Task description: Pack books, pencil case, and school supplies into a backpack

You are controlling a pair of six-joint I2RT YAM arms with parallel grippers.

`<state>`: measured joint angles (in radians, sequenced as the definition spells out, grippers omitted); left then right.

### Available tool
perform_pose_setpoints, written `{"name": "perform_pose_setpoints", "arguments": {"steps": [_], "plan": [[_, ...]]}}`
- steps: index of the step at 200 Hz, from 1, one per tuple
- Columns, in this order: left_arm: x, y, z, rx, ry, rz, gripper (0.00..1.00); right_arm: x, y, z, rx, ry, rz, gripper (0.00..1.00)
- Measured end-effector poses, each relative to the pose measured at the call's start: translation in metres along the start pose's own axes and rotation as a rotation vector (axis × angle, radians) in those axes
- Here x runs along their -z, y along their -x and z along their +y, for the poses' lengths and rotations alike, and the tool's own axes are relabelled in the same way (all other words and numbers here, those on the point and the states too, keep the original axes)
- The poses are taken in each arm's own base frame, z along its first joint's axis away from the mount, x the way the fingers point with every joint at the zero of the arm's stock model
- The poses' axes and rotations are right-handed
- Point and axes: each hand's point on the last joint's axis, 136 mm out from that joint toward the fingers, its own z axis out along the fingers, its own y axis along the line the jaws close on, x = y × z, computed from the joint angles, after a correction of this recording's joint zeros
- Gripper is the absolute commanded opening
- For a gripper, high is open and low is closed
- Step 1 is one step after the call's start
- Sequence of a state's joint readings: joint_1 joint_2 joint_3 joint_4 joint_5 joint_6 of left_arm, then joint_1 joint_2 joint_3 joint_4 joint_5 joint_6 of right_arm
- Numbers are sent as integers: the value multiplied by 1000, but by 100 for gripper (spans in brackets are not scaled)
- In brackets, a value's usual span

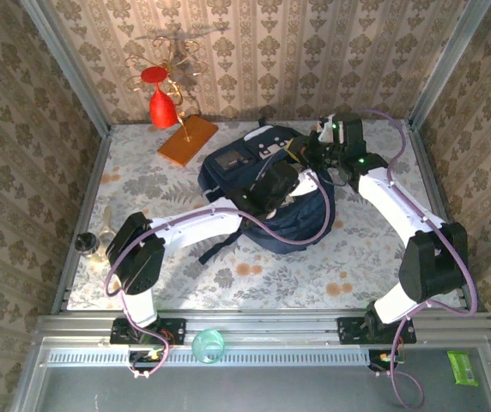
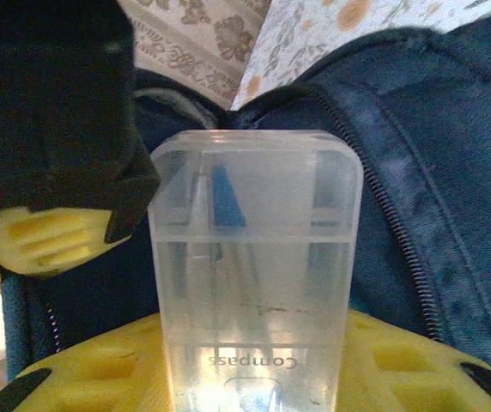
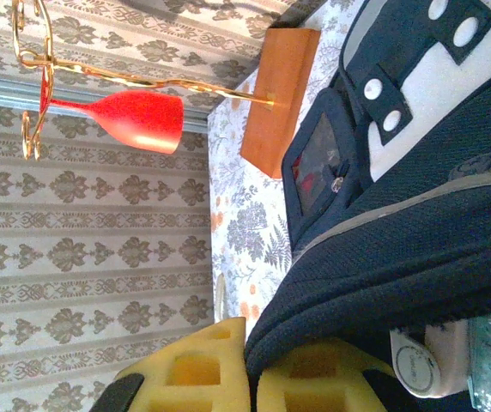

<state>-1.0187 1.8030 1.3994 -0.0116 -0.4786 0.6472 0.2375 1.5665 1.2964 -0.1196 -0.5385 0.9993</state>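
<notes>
The backpack (image 1: 301, 227) lies in the middle of the flowery table (image 1: 297, 275); the right claw (image 3: 250, 365) pinches the backpack's edge tight to hold its mouth open; the left claw (image 1: 275, 187) grips a clear compass case (image 2: 254, 283) just above that mouth, so this piece looks nearly packed; whether the books and pencil case are inside, I cannot tell; behind the backpack are an orange slab (image 1: 187, 140) and a red goblet (image 1: 161, 107); patterned wallpaper (image 1: 314, 51) stands all round.
</notes>
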Motion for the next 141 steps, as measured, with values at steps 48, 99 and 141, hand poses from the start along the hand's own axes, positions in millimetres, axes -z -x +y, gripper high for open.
{"name": "perform_pose_setpoints", "arguments": {"steps": [48, 99, 141], "plan": [[-2, -11, -1, 19, 29, 34, 62, -1, -2, 1, 2, 12, 12, 4], [12, -19, -6, 108, 3, 35, 62, -2, -4, -1, -1, 11, 20, 5], [40, -15, -11, 243, -99, -23, 62, -1, -3, -11, -7, 1, 13, 7]]}}
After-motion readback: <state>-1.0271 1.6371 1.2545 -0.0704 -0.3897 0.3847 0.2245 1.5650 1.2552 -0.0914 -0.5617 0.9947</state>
